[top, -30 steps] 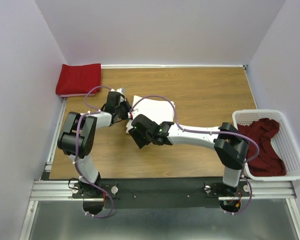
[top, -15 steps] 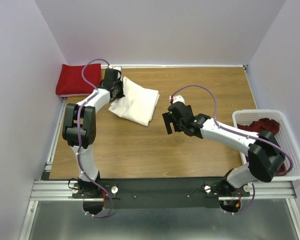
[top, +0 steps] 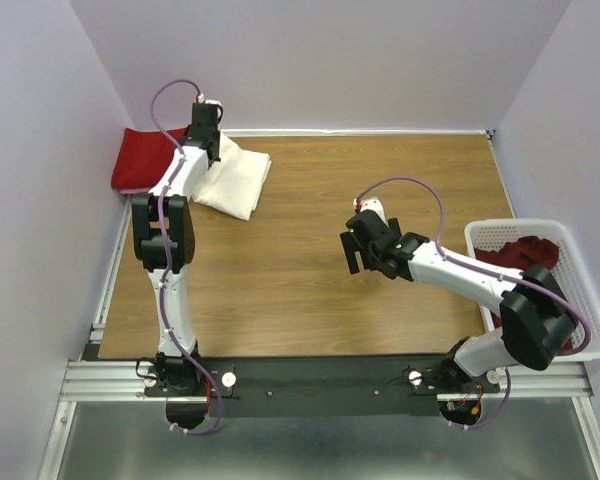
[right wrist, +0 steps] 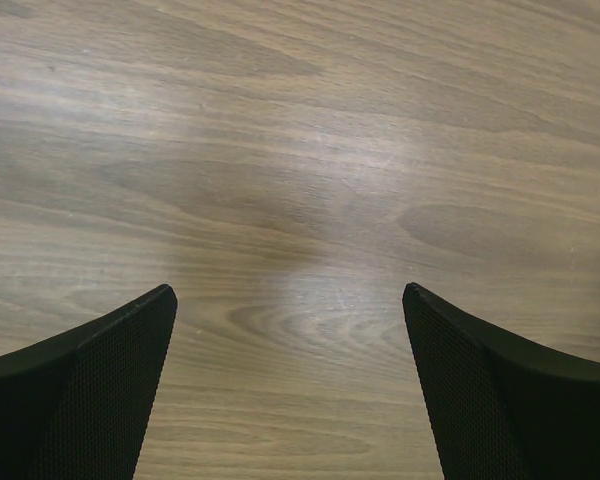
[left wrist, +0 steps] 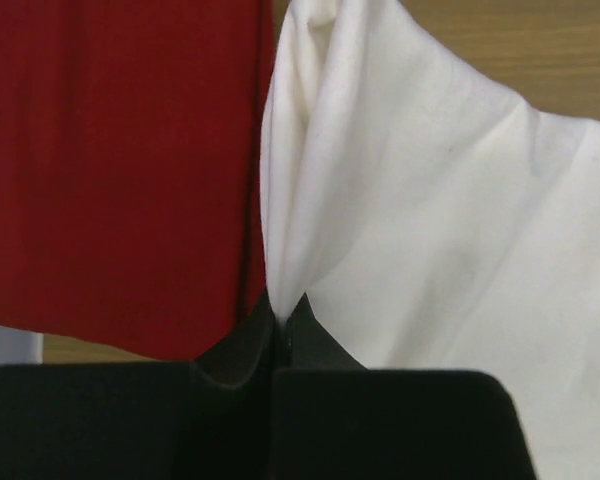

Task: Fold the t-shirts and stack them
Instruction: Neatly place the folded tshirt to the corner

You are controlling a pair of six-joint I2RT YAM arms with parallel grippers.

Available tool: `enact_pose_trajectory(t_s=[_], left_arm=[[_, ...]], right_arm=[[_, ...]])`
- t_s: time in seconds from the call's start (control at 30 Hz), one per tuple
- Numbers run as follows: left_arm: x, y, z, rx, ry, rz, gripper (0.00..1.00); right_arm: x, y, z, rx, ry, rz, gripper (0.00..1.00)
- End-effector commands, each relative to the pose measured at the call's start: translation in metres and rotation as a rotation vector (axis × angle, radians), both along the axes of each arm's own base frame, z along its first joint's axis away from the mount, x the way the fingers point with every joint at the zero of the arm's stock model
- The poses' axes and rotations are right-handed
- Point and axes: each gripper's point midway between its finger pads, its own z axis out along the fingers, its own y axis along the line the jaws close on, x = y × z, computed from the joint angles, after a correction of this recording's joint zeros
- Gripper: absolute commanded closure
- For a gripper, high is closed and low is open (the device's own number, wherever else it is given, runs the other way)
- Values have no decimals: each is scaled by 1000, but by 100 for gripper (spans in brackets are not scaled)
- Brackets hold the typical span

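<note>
Shirt two of three going onto the stack.
Upper left: red t-shirt (top: pixel 145 160) lay folded; my left gripper (left wrist: pixel 285 318) pinched the folded cream-white t-shirt (left wrist: pixel 430 220) at its edge, not yet stacked. Centre: my right gripper (right wrist: pixel 288 292) gaped, empty. Right: dark red t-shirt (top: pixel 525 295) lay crumpled in the basket (top: pixel 510 226), unfolded.

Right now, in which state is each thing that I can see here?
left pincer: shut on the white shirt.
right pincer: open, empty.
white shirt: folded, one edge pinched, beside the red shirt.
red shirt: folded, flat, in the far left corner.
dark red shirt: crumpled in the basket.
basket: upright, at the right side.
</note>
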Motion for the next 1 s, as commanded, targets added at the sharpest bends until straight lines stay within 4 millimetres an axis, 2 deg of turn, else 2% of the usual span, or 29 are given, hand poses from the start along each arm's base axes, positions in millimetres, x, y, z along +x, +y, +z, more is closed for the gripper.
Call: enact_pose_trajectory(t_s=[0.0, 0.03, 0.17, 0.2, 0.27, 0.4, 0.57, 0.6, 0.73, 0.8, 0.83, 0.87, 0.97], left_arm=[[16, 35, 38, 148, -41, 48, 100], [22, 38, 51, 158, -70, 47, 100], [37, 51, 74, 173, -117, 53, 100], [43, 53, 78, 172, -128, 53, 100], [49, 56, 85, 182, -145, 50, 100], [61, 64, 99, 247, -165, 32, 100], [62, 72, 119, 300, -181, 33, 100], [60, 89, 126, 311, -186, 59, 100], [58, 109, 140, 360, -192, 72, 100], [58, 120, 143, 373, -190, 94, 100], [57, 125, 138, 373, -178, 100, 100], [58, 132, 146, 374, -195, 109, 100], [60, 140, 149, 374, -207, 103, 100]], right_arm=[[-3, -16, -15, -40, 41, -91, 0], [-5, -15, -17, -35, 52, -93, 0], [-6, -11, -18, -45, 101, -100, 0], [0, -8, -10, -40, 88, -107, 0], [3, -7, -9, -62, 98, -111, 0], [14, -6, 9, -109, 96, -122, 0], [17, -7, 17, -152, 120, -147, 0], [17, -6, 16, -158, 132, -149, 0], [20, -6, 22, -185, 150, -160, 0], [21, -7, 28, -199, 154, -174, 0], [22, -6, 30, -197, 152, -176, 0], [21, -6, 30, -200, 157, -178, 0], [20, -5, 30, -200, 175, -183, 0]])
